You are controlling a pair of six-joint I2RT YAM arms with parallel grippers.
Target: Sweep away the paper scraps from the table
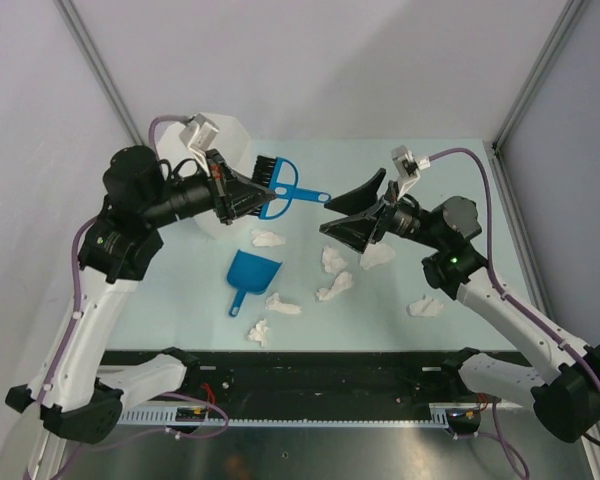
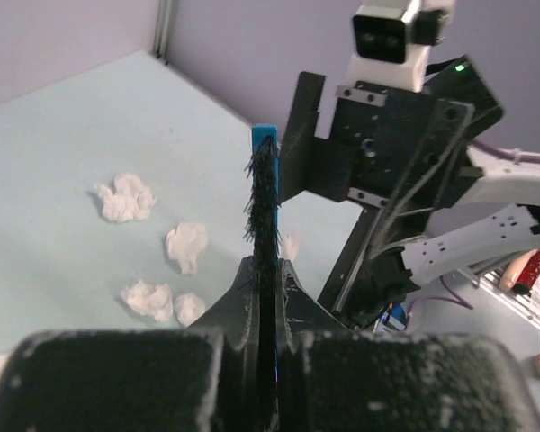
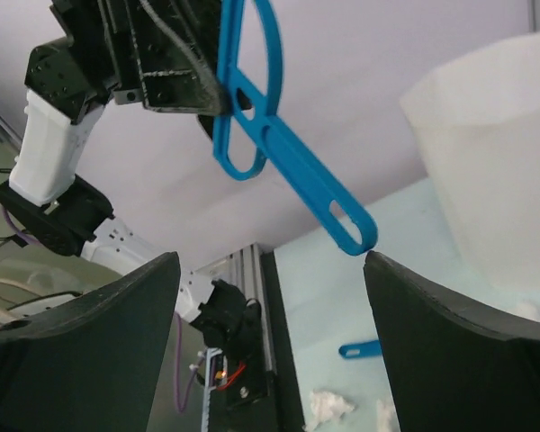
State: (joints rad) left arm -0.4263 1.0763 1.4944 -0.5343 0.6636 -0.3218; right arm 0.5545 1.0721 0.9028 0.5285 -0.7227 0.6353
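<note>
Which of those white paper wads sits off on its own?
The paper scrap farthest right in the overhead view. The other scraps cluster together in the middle, near the blue dustpan.

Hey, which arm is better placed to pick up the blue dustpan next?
Probably left, once it has handed over the brush: the right gripper is open and empty, while the left gripper is shut on the brush; the dustpan lies on the left arm's side.

Pale mint tabletop point(image 1: 380, 320) carrying crumpled white paper scraps point(image 1: 335, 285), which are lying scattered across its middle and right. A blue dustpan point(image 1: 250, 272) is lying among them; a white bin point(image 1: 225, 132) is standing far left.
</note>
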